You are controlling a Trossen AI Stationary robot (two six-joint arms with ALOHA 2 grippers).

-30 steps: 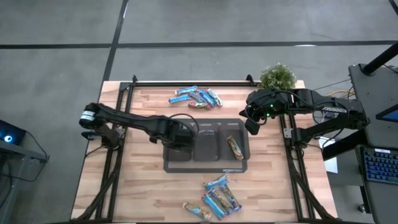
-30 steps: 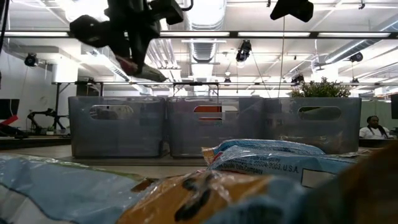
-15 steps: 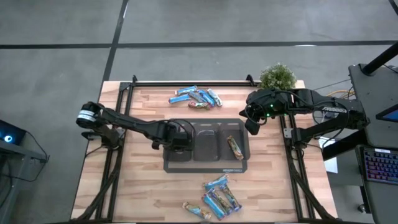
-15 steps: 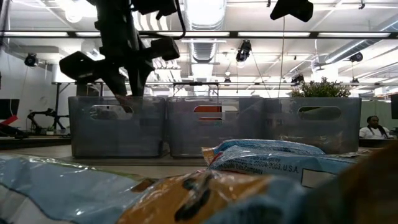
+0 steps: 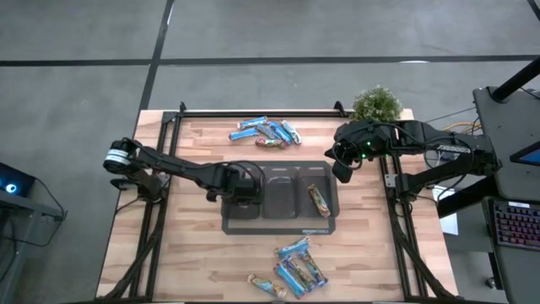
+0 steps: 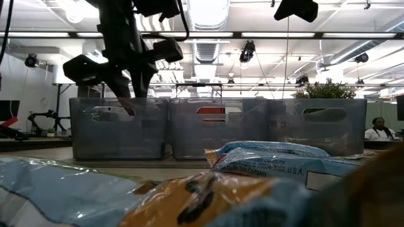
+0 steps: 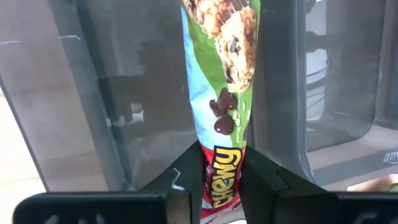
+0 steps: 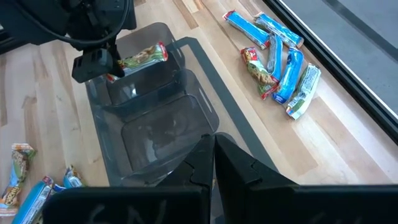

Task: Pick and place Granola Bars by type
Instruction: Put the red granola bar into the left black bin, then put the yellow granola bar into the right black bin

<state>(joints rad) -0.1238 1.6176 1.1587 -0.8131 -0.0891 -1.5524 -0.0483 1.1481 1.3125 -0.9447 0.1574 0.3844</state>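
Wooden desk [image 5: 194,245], grey three-bin tray [image 5: 278,221] at centre. Left gripper [image 7: 222,180] reaching low over the tray's left bin, pinching a green-wrapped granola bar [image 7: 219,74]. Right gripper [image 8: 213,163] idling near the right edge, fingers pressed together.

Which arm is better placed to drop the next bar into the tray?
Left. The left gripper already holds a Chewy bar over the tray's left compartment. The right gripper waits shut beside the tray, holding nothing.
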